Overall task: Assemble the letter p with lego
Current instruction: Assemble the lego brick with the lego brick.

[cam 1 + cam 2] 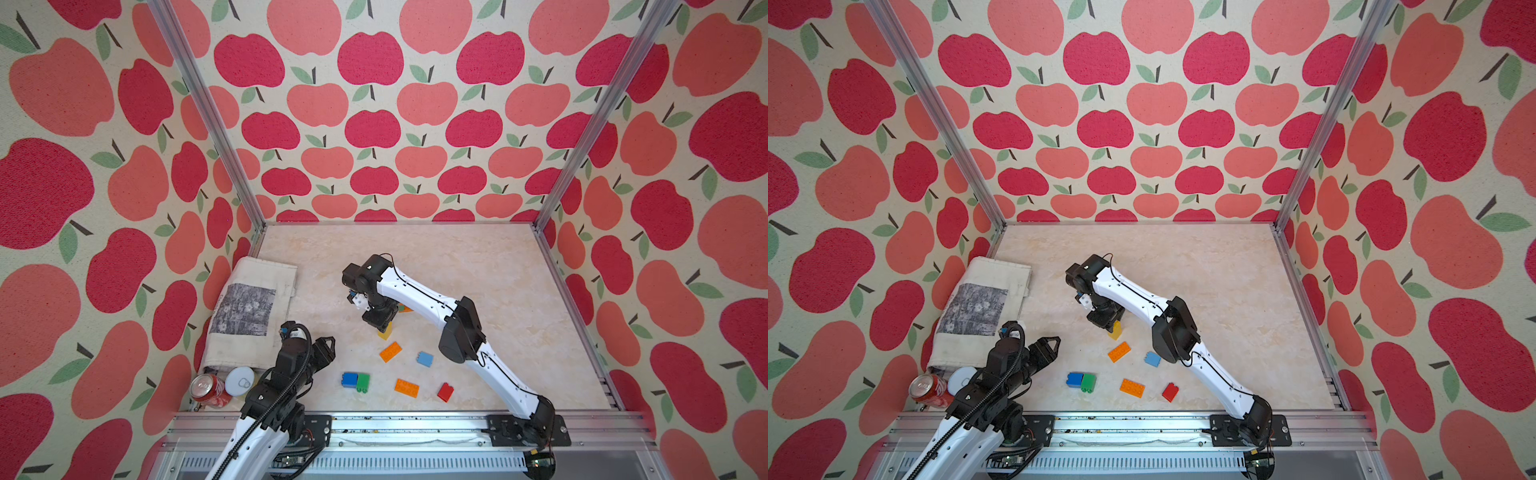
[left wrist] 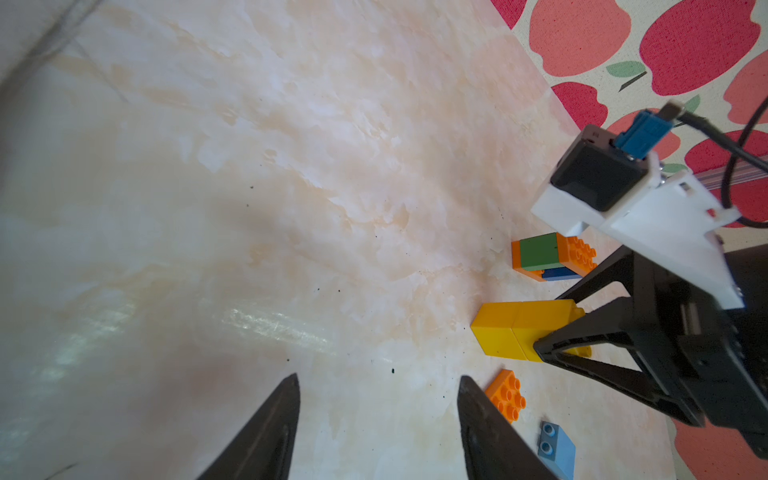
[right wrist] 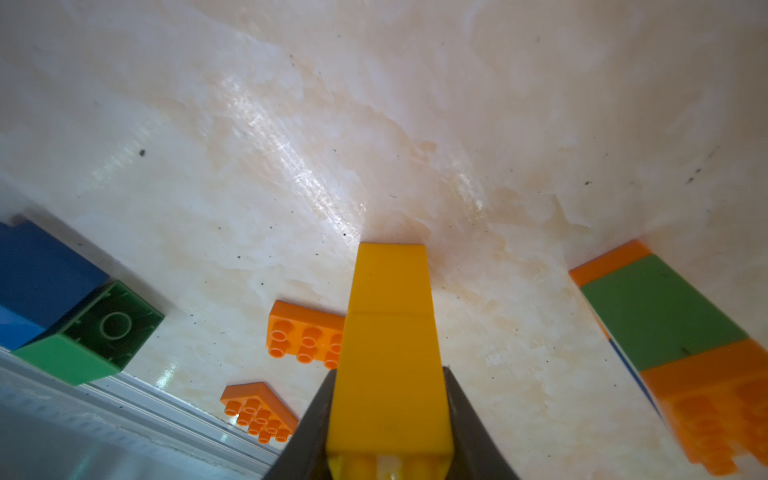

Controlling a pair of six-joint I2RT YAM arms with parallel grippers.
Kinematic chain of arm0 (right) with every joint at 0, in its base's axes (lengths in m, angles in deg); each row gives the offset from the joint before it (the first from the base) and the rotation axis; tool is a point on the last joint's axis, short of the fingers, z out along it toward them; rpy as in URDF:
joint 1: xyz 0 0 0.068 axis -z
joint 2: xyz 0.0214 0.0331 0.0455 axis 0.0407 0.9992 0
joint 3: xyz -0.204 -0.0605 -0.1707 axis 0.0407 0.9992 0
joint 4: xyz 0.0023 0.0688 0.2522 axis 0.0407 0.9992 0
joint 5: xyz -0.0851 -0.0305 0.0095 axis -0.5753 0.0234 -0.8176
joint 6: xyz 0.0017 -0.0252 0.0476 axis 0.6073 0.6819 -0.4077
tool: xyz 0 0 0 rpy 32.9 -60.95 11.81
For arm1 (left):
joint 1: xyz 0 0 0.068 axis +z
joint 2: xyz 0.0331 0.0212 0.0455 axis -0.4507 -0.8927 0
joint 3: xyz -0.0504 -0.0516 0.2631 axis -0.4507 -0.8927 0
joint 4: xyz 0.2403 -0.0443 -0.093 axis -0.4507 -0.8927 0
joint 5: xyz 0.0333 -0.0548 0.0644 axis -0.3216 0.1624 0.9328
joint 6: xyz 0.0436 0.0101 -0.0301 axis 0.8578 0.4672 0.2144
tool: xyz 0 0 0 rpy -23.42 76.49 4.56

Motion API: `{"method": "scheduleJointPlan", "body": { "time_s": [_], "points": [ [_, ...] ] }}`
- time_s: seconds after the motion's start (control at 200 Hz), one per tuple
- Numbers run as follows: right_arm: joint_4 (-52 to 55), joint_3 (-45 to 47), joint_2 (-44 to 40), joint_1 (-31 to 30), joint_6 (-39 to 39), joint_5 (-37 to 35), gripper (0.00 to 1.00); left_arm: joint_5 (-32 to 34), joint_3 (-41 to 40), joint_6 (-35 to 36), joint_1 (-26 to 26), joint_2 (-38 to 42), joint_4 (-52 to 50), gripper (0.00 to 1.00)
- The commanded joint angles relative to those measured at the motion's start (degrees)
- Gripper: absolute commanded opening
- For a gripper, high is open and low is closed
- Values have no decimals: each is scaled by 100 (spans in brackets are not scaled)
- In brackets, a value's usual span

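Note:
My right gripper (image 3: 389, 369) is shut on a stack of two yellow lego bricks (image 3: 390, 316), holding its studded end. In a top view the stack (image 1: 385, 332) pokes out below the gripper, mid-table. Its far end is at the tabletop; contact is unclear. Beside it lies an orange, green and blue assembly (image 2: 548, 257), mostly hidden under the arm in a top view (image 1: 404, 308). Loose on the table are an orange flat brick (image 1: 390, 351), a light blue brick (image 1: 425, 358), a joined blue-green pair (image 1: 356, 380), another orange flat brick (image 1: 407, 388) and a red brick (image 1: 445, 392). My left gripper (image 1: 328, 347) stands open and empty, left of the bricks.
A folded printed cloth (image 1: 249, 311) lies along the left wall. A red soda can (image 1: 208, 388) and a white-lidded tin (image 1: 240, 380) sit in the near left corner. An aluminium rail (image 1: 415, 424) runs along the front edge. Apple-patterned walls enclose the table.

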Motion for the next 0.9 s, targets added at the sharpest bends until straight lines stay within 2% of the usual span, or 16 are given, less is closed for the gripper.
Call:
{"method": "scheduleJointPlan", "body": {
  "time_s": [0.0, 0.22, 0.545, 0.76, 0.895],
  "points": [
    [304, -86, 439, 88, -7, -336, 30, -17, -21, -58, 25, 43, -124, 63],
    [45, -106, -91, 172, 61, -305, 48, -17, -21, -57, 25, 56, -170, 63],
    [-387, 72, -739, 244, 244, 85, 67, -35, -34, -53, 33, 26, -134, 64],
    [-919, 778, -1423, 259, 489, 521, 70, -174, -26, 3, 29, -258, 166, 66],
    [-1552, 1722, -2127, 398, 765, 581, 69, -385, 27, 121, 26, -638, 504, 68]
  ]
}}
